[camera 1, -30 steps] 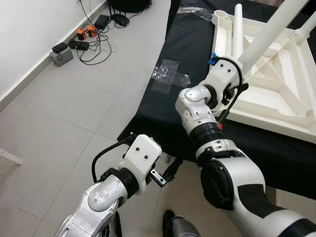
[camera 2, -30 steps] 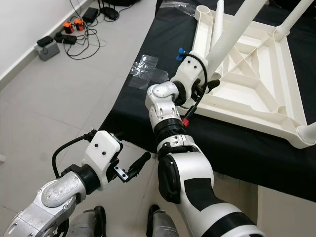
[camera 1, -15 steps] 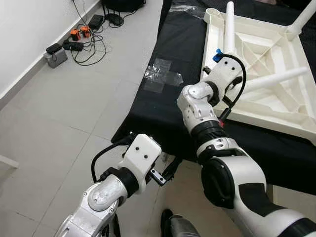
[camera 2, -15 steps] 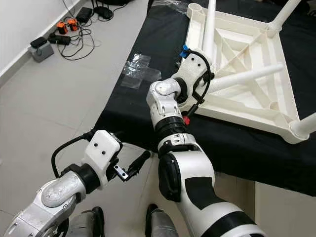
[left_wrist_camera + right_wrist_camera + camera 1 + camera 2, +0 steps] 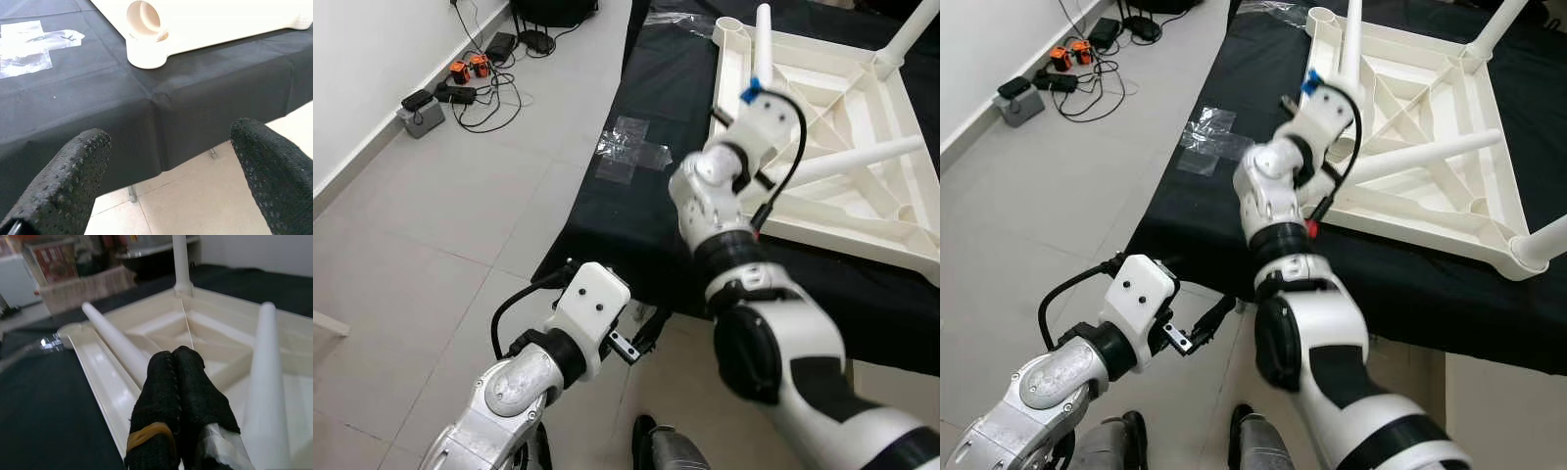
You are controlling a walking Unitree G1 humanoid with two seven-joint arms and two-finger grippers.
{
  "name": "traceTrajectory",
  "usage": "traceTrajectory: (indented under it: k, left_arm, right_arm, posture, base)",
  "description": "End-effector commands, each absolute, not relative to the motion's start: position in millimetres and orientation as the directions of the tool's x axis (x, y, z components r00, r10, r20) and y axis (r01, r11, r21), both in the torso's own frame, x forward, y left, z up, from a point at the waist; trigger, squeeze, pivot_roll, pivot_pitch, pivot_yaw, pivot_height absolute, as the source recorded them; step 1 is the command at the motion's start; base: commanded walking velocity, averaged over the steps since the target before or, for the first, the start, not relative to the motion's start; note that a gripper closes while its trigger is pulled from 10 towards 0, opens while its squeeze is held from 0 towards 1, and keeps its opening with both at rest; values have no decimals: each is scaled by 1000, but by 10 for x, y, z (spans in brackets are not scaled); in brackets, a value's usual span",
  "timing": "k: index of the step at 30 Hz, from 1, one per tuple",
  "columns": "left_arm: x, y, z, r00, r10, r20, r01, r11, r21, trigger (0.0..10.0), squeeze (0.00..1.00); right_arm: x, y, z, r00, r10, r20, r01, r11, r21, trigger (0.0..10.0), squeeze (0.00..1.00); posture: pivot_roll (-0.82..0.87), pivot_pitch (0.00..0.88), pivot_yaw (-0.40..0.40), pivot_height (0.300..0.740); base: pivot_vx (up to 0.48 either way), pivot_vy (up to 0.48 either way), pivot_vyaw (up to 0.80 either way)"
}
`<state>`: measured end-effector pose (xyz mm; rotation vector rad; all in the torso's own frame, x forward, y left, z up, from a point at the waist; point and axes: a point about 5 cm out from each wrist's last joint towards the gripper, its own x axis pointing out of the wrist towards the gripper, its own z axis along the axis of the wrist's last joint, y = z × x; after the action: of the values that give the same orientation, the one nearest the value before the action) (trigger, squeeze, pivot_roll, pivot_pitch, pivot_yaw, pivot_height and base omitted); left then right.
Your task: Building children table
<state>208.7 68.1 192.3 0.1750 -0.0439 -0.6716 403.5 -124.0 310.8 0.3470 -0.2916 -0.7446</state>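
The upturned white table point(image 5: 1430, 127) lies upper right on the black-draped counter point(image 5: 1234, 196), its far legs cut off. The right claw point(image 5: 183, 377), fingers pressed together and empty, hovers over its hollow underside. The left claw point(image 5: 166, 166), spread wide and empty, sits low by the counter's edge.

Pale grey floor tiles point(image 5: 460, 215) fill the room's left half, meeting a white wall point(image 5: 362, 59) at ten o'clock. Black cables and orange chargers point(image 5: 470, 73) lie tangled by the skirting at eleven. A black cloth point(image 5: 646, 206) drapes the surface at one o'clock, clear tape point(image 5: 631, 152) stuck on it.
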Motion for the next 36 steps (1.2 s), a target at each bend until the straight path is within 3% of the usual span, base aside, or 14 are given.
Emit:
traceTrajectory:
  k: [1, 2, 4, 5, 7, 8, 9, 15, 22, 31, 36]
  left_arm:
    - [2088, 676, 1899, 786, -618, -22, 611, 771, 181, 10000, 0]
    - [2088, 676, 1899, 786, -618, -22, 611, 771, 181, 10000, 0]
    - [2130, 696, 1929, 807, -591, 3, 580, 793, 186, 10000, 0]
    - [2130, 696, 1929, 807, -591, 3, 580, 793, 186, 10000, 0]
    - [2183, 725, 1963, 831, -555, 35, 538, 819, 200, 10000, 0]
    - [2183, 725, 1963, 831, -555, 35, 538, 819, 200, 10000, 0]
    - [2210, 747, 1988, 845, -532, 53, 513, 834, 202, 10000, 0]
    - [2264, 812, 2029, 874, -479, 82, 455, 866, 207, 10000, 0]
    - [2411, 928, 2184, 910, -384, 158, 348, 912, 217, 10000, 0]
    - [2540, 1029, 2344, 930, -299, 213, 262, 947, 186, 10000, 0]
    - [2595, 1098, 2458, 933, -263, 248, 230, 961, 154, 10000, 0]
  right_arm:
    - [4045, -1267, 3208, 729, -668, 148, 550, 700, 455, 10000, 0]
    - [4045, -1267, 3208, 729, -668, 148, 550, 700, 455, 10000, 0]
    - [4026, -1310, 3486, 766, -528, 365, 359, 824, 438, 10000, 0]
    - [4026, -1310, 3486, 766, -528, 365, 359, 824, 438, 10000, 0]
    - [3962, -1200, 3595, 795, -265, 545, 58, 929, 365, 10000, 0]
    - [3962, -1200, 3595, 795, -265, 545, 58, 929, 365, 10000, 0]
    - [3936, -1155, 3560, 805, -176, 567, -38, 938, 344, 10000, 0]
    - [3919, -1203, 3358, 836, -116, 536, -48, 958, 282, 10000, 0]
    - [3848, -1430, 2797, 918, -64, 391, -14, 981, 193, 10000, 0]
    - [3858, -1489, 2752, 944, -31, 327, -48, 972, 230, 10000, 0]
    - [3890, -1408, 2794, 961, 9, 278, -79, 967, 240, 10000, 0]
  posture:
    - [68, 220, -100, 740]
    - [68, 220, -100, 740]
    - [63, 206, -99, 740]
    - [63, 206, -99, 740]
    - [63, 190, -97, 740]
    - [63, 190, -97, 740]
    - [65, 185, -98, 740]
    - [60, 173, -92, 740]
    - [57, 140, -82, 740]
    - [61, 128, -84, 740]
    - [60, 125, -87, 740]
  base:
    - [0, 0, 0]
    - [0, 0, 0]
    - [0, 0, 0]
    - [0, 0, 0]
    - [0, 0, 0]
    - [0, 0, 0]
    - [0, 0, -400]
    - [0, 0, -727]
    - [0, 0, -789]
    - [0, 0, -792]
    - [0, 0, 0]
